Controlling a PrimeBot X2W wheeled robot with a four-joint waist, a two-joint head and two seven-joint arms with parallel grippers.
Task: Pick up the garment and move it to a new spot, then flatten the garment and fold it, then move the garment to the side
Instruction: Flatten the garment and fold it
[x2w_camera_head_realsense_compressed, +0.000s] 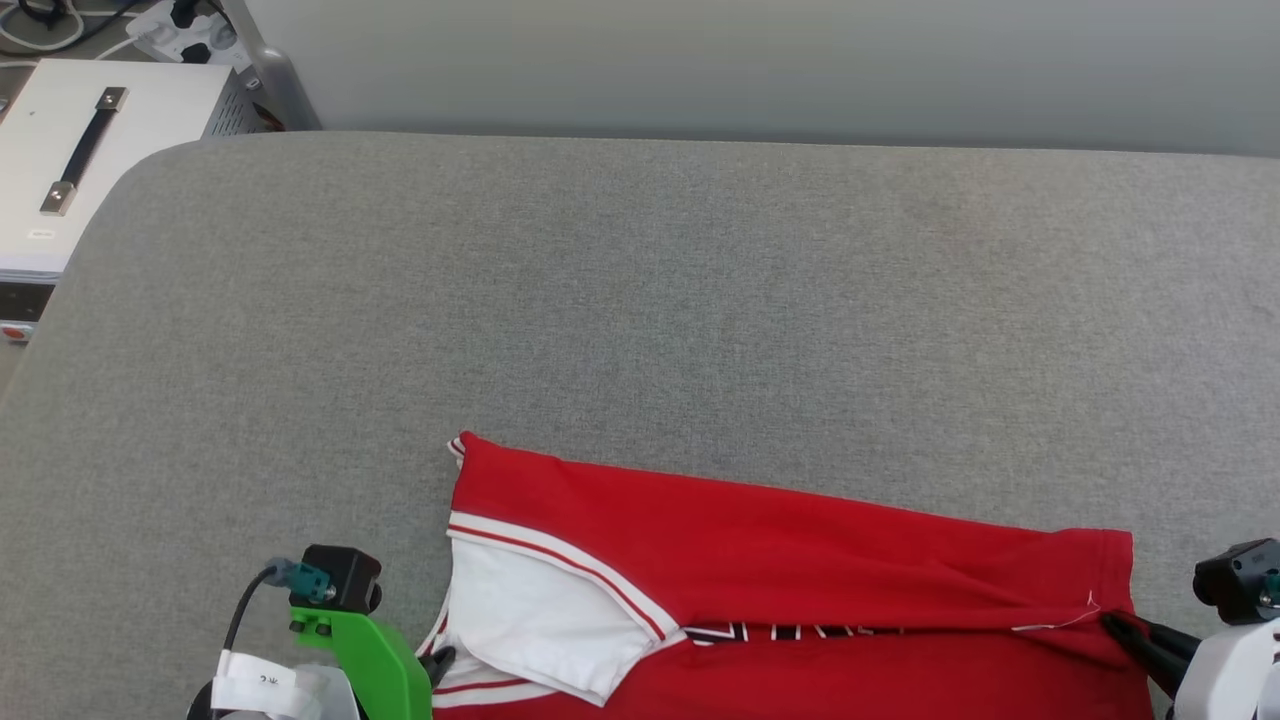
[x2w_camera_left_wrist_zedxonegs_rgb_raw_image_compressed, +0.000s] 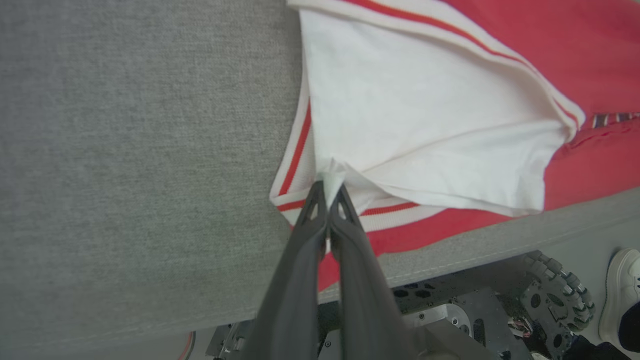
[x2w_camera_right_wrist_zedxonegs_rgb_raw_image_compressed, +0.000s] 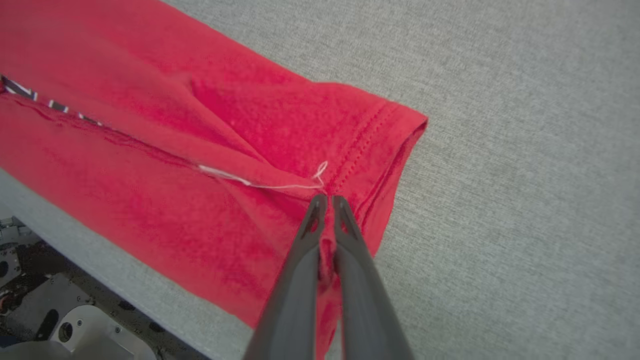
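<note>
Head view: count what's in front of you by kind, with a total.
jersey: 1
grippers: 2, left gripper and right gripper, both shut on the jersey
table: 1
white box: 1
Total: 5

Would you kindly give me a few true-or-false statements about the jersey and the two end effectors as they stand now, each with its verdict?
1. The left end effector is shut on white sleeve fabric of the garment. True.
2. The right end effector hangs open above the garment. False: it is shut on red fabric near the hem.
3. The garment lies at the far edge of the grey table. False: it lies at the near edge, by the robot.
4. A white box with a dark handle stands beyond the table's far left corner. True.
</note>
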